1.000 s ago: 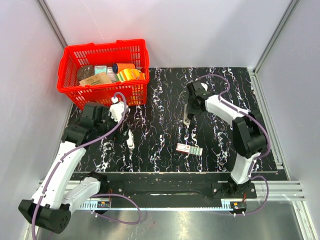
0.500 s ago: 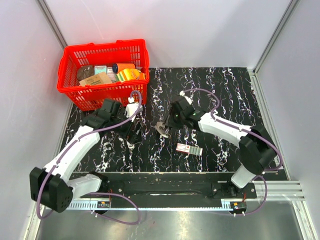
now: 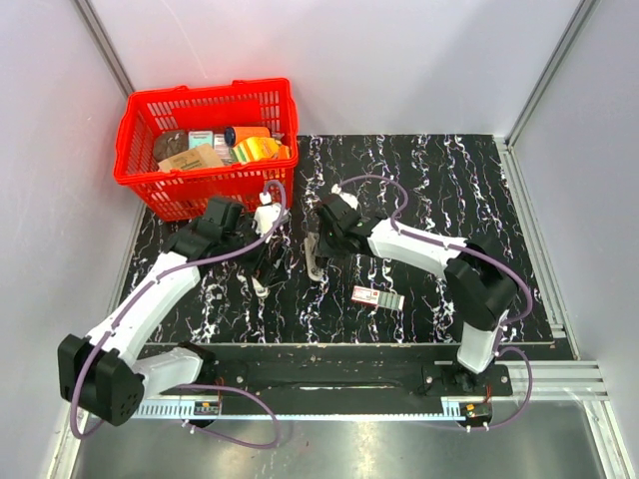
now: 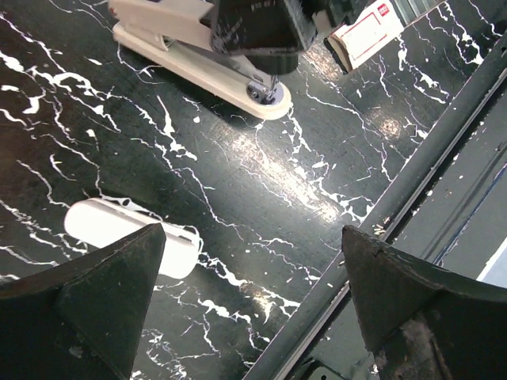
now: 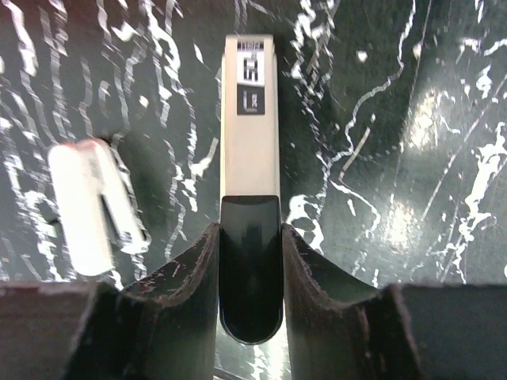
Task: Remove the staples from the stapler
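Showing two arms over a black marbled surface [image 3: 429, 190]. Far left of the stapler [image 5: 249, 119] stands one red basket [image 3: 140, 172]. Nearer on its left, the left pincer [image 4: 253, 237] hangs wide open above one short white bar [image 4: 103, 229]. The one stapler's dark end is clamped between the right pincer's [image 5: 250, 233] fingers. Right of the stapler lies one small red-and-white box [image 3: 378, 297].

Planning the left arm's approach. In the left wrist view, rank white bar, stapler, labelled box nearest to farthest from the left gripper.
From the left gripper:
1. white bar: lower left, beside one finger.
2. stapler: upper left.
3. labelled box: top right, beyond the stapler.
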